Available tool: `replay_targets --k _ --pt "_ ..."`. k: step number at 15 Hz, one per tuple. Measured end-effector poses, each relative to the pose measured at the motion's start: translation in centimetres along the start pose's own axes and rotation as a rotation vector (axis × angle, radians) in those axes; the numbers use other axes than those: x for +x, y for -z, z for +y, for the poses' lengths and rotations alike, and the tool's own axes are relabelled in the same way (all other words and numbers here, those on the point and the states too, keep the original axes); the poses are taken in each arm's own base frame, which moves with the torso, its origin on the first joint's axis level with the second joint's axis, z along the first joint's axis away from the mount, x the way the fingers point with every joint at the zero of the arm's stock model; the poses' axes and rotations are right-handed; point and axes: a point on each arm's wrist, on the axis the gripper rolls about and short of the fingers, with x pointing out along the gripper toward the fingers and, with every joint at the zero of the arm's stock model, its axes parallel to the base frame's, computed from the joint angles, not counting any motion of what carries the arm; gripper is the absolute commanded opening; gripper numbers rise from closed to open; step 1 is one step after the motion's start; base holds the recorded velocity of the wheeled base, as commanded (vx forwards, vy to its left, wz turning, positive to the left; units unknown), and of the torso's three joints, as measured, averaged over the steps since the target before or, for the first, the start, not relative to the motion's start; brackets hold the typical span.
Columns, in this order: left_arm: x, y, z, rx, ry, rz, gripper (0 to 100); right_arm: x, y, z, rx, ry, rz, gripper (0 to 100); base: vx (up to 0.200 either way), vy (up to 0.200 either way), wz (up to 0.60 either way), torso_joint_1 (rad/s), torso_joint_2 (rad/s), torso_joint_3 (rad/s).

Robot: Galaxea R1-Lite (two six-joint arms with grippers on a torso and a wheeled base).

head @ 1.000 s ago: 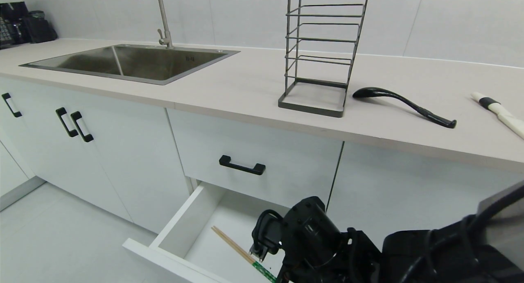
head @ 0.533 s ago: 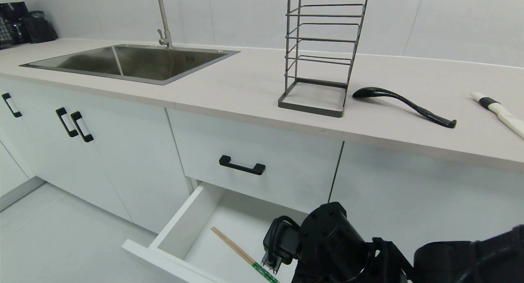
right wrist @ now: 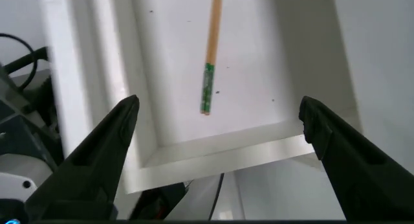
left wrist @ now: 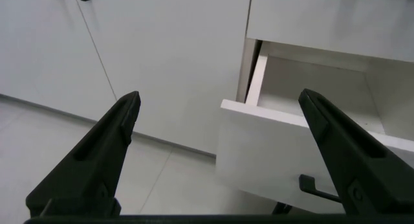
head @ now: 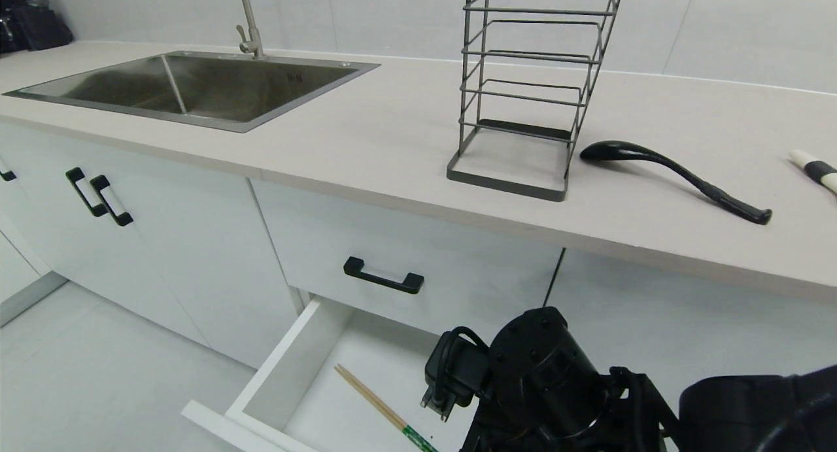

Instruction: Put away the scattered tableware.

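A pair of wooden chopsticks (head: pixel 373 399) with green tips lies in the open white drawer (head: pixel 274 367) under the counter. My right gripper (right wrist: pixel 218 104) hangs open above that drawer (right wrist: pixel 213 156), empty, with the chopsticks (right wrist: pixel 210 68) below it. A black ladle (head: pixel 673 174) lies on the counter to the right of the wire rack (head: pixel 523 92). A white utensil with a black band (head: pixel 814 171) lies at the counter's far right edge. My left gripper (left wrist: pixel 220 98) is open and empty, low down in front of the drawer's (left wrist: pixel 272 140) outer corner.
A steel sink (head: pixel 189 89) with a tap is set into the counter at the left. A shut drawer with a black handle (head: pixel 382 278) sits just above the open one. Cabinet doors with black handles (head: pixel 98 197) stand to the left, above a grey tiled floor.
My right arm's wrist shifted to the right over the drawer. The head camera then moved, so the whole picture shifted. The chopsticks, ladle and rack kept their places.
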Motion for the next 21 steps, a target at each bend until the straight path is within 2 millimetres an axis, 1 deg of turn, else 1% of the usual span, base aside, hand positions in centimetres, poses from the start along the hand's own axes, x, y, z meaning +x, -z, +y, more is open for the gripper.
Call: replay_targets --k 3,7,10,14,21 --pt "0.0 -0.02 0.0 0.0 0.0 -0.002 100 -0.17 0.07 0.11 0.0 -0.003 -0.001 100 0.0 0.0 0.0 0.186 -0.67 -0.206" --pt "0.0 -0.01 0.0 0.0 0.0 -0.001 100 -0.25 0.07 0.1 -0.001 -0.003 -0.003 100 0.0 0.0 0.0 0.222 -0.5 -0.21" --pt "0.0 -0.02 0.0 0.0 -0.001 -0.002 100 -0.27 0.09 0.14 -0.002 -0.005 -0.002 100 0.0 0.0 0.0 0.089 -0.48 -0.219" --pt "0.0 -0.01 0.0 0.0 0.0 -0.001 100 -0.25 0.12 0.04 0.0 -0.002 -0.001 100 0.0 0.0 0.0 0.377 -0.48 -0.239" --pt "0.0 -0.01 0.0 0.0 -0.001 -0.001 100 -0.18 0.15 0.15 -0.005 -0.007 0.0 100 0.0 0.0 0.0 0.283 -0.52 -0.249"
